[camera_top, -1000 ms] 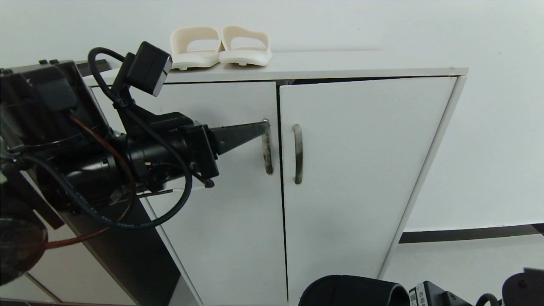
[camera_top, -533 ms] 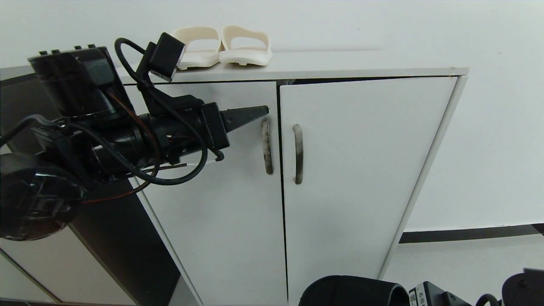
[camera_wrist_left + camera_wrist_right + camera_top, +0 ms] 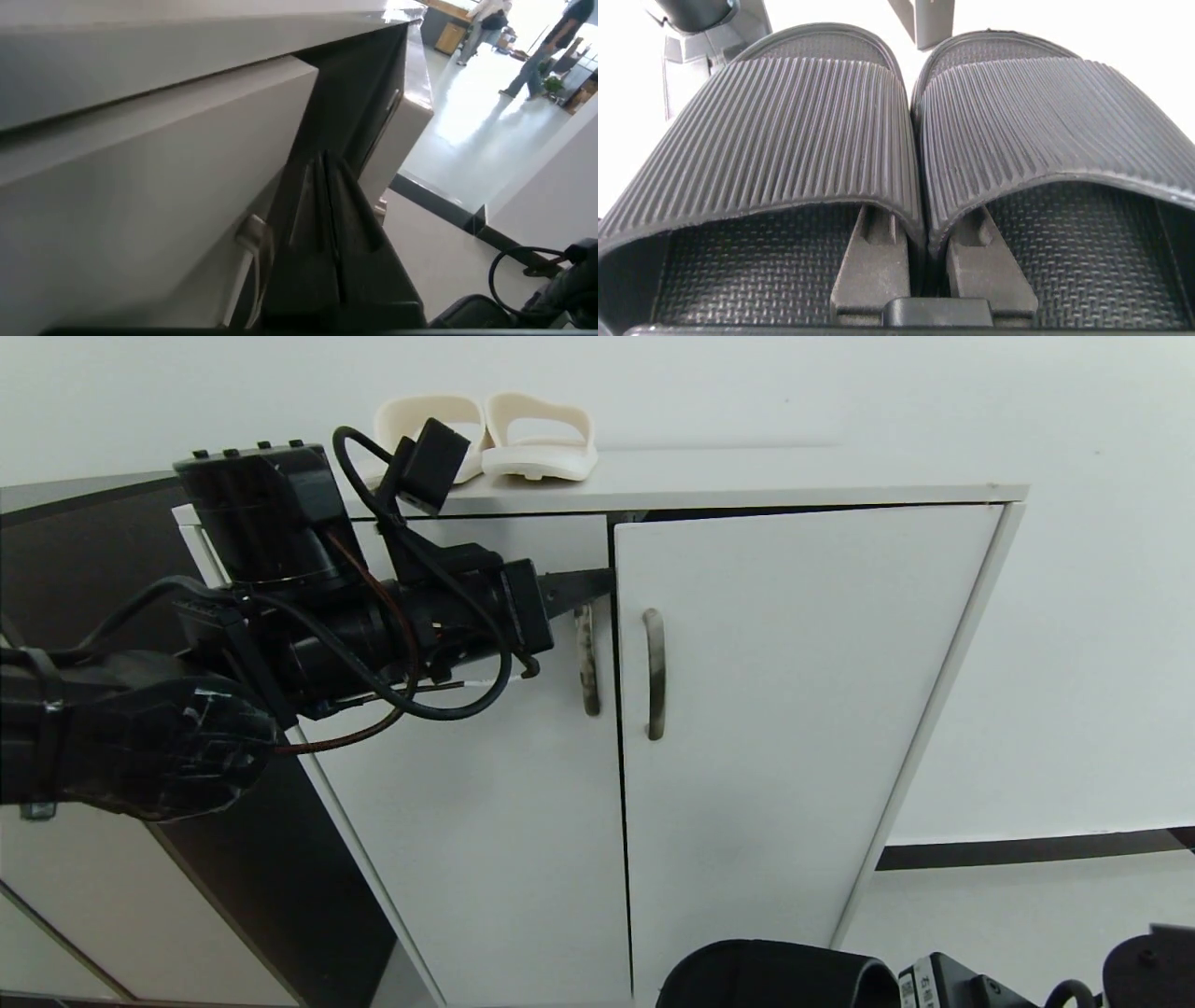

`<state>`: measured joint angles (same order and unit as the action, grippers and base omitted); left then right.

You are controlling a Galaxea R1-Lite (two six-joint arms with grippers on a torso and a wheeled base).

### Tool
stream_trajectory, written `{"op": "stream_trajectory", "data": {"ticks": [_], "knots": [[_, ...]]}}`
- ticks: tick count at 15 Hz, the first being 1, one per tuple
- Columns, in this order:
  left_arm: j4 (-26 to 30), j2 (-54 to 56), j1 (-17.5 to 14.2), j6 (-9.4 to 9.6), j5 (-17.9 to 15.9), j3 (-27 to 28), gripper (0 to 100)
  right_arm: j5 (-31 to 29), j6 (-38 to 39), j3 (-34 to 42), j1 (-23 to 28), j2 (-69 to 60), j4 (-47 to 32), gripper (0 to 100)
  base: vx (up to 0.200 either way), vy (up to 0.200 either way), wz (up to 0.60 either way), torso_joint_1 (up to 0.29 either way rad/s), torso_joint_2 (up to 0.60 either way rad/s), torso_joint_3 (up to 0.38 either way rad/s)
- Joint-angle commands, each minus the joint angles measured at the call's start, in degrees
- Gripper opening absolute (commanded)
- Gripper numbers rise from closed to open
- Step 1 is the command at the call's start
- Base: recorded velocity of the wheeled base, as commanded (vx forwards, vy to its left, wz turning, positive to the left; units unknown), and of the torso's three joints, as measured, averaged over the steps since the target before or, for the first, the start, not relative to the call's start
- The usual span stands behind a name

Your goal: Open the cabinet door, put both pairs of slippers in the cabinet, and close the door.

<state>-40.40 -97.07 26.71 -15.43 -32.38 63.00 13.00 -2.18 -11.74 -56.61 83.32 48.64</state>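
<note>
Left pincer (image 3: 597, 582) clenched, empty, tips at door seam (image 3: 621, 756) just above left door handle (image 3: 586, 663); cream slippers (image 3: 485, 434) higher up. Right pincer (image 3: 926, 245) grasping black slippers (image 3: 785, 140).

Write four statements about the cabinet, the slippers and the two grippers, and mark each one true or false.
1. A cream pair of slippers sits on top of the cabinet. True.
2. The cabinet's right door stands wide open. False: in the head view the left door and the right door both look shut.
3. The left gripper is clamped on the right door's handle. False: the left gripper has its jaws together on nothing, with its tip by the seam between the doors, just above the left handle.
4. Two dark ribbed slippers lie side by side at the right gripper, one of its fingers inside each. True.
</note>
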Motion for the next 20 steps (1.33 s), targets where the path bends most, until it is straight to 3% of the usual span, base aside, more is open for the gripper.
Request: {"op": "stream_trajectory", "data": {"ticks": [1,6,9,11,12,13,14,15,17,20], "knots": [[0.0,-1.4,0.3,-0.04,0.0,0.3,0,0.0,0.0,0.0,-0.1,0.0,-0.3,0,0.0,0.0,0.0,0.0,0.0,0.0],[-0.1,-1.2,1.8,-0.04,0.3,0.3,0,0.2,0.0,0.1,-0.8,-0.5,-4.8,0,-0.04,0.0,0.0,0.0,0.0,0.001],[-0.1,-1.5,3.1,-0.04,1.3,-0.8,0,0.5,0.1,5.6,-6.3,-5.2,-4.8,0,-0.2,0.0,0.0,0.006,0.0,0.002],[-0.6,-1.3,8.1,0.4,4.8,-3.5,0,0.5,0.1,6.6,-9.1,-6.7,-4.8,0,-0.2,0.0,0.0,0.007,0.0,0.002],[-1.4,-1.2,13.6,3.04,8.1,-6.0,0,0.8,0.2,6.9,-9.3,-6.8,-4.8,0,-0.2,0.0,0.0,-0.002,0.0,0.002],[-2.0,-1.3,16.2,4.27,9.4,-6.9,0,1.1,0.2,6.9,-9.3,-6.5,-4.8,0,-0.2,0.0,0.0,-0.002,0.0,0.002],[-2.1,-1.3,17.2,4.27,9.9,-6.9,0,1.1,0.2,6.7,-9.3,-6.4,-4.7,0,-0.2,0.0,0.0,0.007,0.0,0.007],[-2.3,-1.0,17.1,4.27,10.2,-6.8,0,0.8,0.4,5.7,-9.0,-5.9,-4.7,0,-0.2,0.0,0.0,0.002,0.0,0.002],[-3.0,1.2,12.7,3.04,11.4,-7.6,0,0.5,1.3,1.8,-5.6,-2.9,-4.7,0,-0.2,0.0,0.0,0.005,0.0,0.005],[-2.9,10.6,5.5,-1.27,11.5,-11.8,0,-7.1,4.8,-3.6,-3.5,1.2,-4.7,0,0.0,0.0,0.0,0.0,0.0,0.0]]}}
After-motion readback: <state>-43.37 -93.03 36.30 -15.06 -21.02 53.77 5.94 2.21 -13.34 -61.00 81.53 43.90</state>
